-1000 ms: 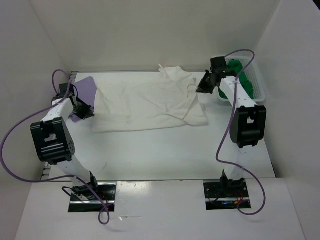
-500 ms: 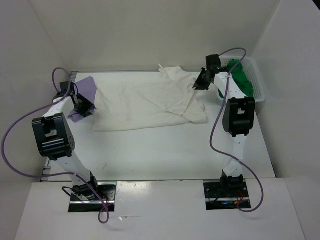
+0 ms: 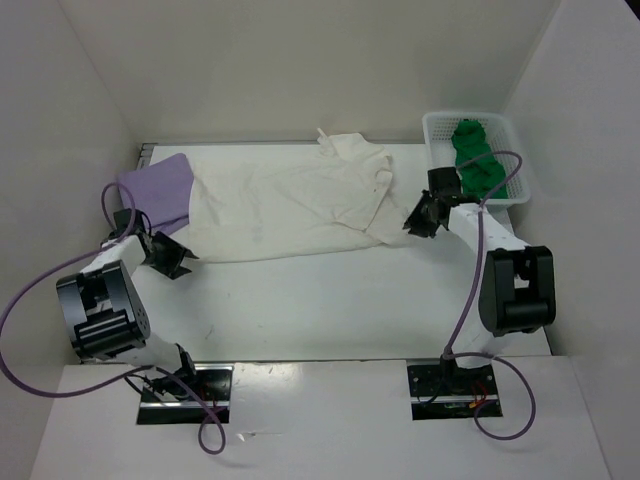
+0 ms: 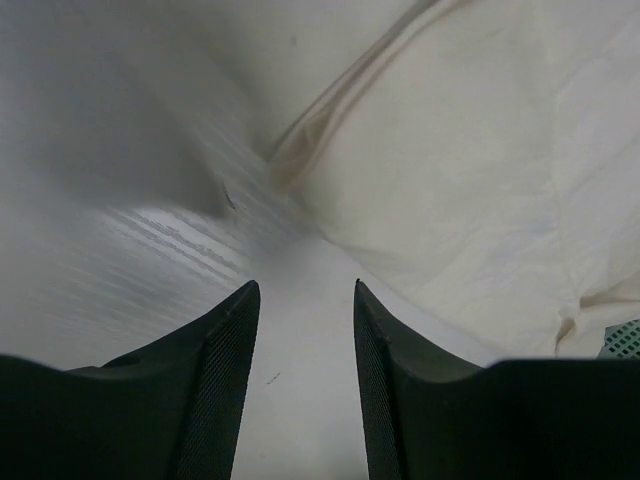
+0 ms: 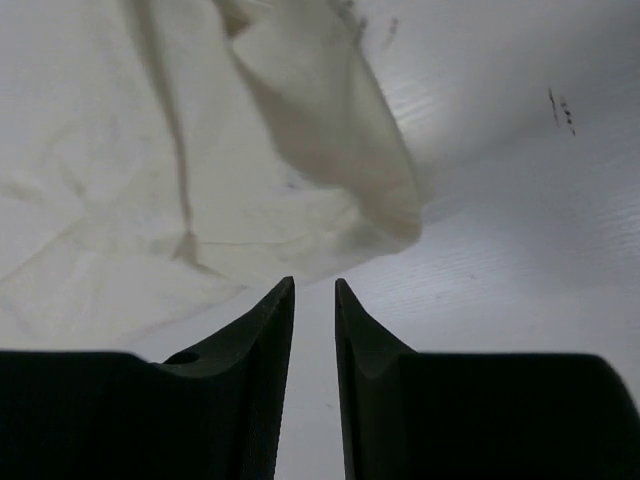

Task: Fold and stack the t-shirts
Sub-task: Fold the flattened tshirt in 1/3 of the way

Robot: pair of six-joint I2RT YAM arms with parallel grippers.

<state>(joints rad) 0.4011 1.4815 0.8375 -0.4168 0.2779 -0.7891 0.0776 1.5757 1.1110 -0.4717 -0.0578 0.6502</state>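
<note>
Cream t-shirt (image 3: 290, 205) lies spread for folding; left pincer (image 3: 178, 256) and right pincer (image 3: 413, 220) hover at its near corners, jaws apart, gripping nothing.

White mesh basket (image 3: 436, 125) on table (image 3: 330, 300)

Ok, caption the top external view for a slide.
Left gripper and right gripper, both empty, flank the spread cream t-shirt; lavender t-shirt beside it, green t-shirt in basket.
</note>
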